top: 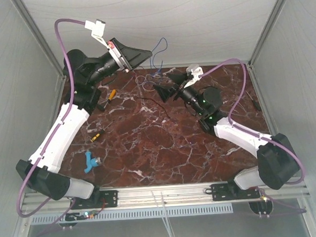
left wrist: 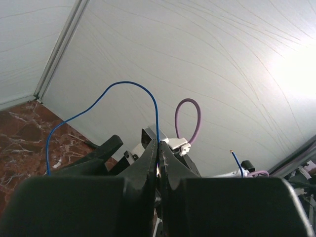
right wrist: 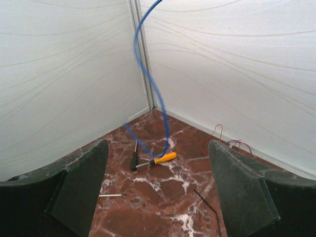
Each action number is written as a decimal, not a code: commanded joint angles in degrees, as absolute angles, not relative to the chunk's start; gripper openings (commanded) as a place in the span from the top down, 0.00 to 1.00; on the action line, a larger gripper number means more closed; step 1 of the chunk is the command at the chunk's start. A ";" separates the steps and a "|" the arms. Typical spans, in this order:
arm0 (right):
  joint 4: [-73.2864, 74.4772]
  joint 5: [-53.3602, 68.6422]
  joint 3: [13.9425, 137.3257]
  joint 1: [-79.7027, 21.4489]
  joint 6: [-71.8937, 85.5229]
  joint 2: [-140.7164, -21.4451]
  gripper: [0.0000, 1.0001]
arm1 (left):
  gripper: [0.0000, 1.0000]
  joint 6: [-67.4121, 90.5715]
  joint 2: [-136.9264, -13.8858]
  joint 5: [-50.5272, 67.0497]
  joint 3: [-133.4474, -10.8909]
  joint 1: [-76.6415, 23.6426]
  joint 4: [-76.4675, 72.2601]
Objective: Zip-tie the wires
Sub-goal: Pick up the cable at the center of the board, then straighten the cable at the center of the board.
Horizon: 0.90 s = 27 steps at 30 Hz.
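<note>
Left gripper (left wrist: 158, 148) clamps a blue strand of the wires (top: 154, 70), upper centre of the top view. Right gripper (right wrist: 158, 168), jaws apart, should straddle the hanging strands squarely before closing, gathering them all.

Table (top: 149, 151) centre bare, wires (top: 146, 80), screwdriver (top: 112, 93) crowd far edge

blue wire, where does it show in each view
top external: blue wire loops at upper centre, off the left end effector.
left wrist: blue wire arches up the middle, pinched in that shut end effector.
right wrist: blue wire hangs down from top centre.
shared landmark: red marble table, lower left in left wrist, bottom in right wrist.
</note>
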State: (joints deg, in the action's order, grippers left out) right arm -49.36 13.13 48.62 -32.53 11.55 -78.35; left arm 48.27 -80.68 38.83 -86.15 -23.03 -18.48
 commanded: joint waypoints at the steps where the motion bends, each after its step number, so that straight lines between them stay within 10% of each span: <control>1: -53.28 8.75 52.62 -33.41 10.29 -80.14 0.21 | 1.00 49.22 -79.00 40.28 -86.97 -23.79 -21.03; 7: -51.06 7.60 55.00 -34.06 9.78 -81.22 0.34 | 1.00 49.67 -77.98 40.23 -87.06 -24.38 -21.00; 12: -47.39 10.54 53.33 -34.83 10.26 -79.01 0.98 | 1.00 49.79 -77.50 38.95 -86.22 -24.50 -21.01; 27: 17.34 2.02 47.29 -35.49 31.18 -52.59 1.00 | 1.00 51.63 -80.72 30.14 -70.31 -26.13 -21.84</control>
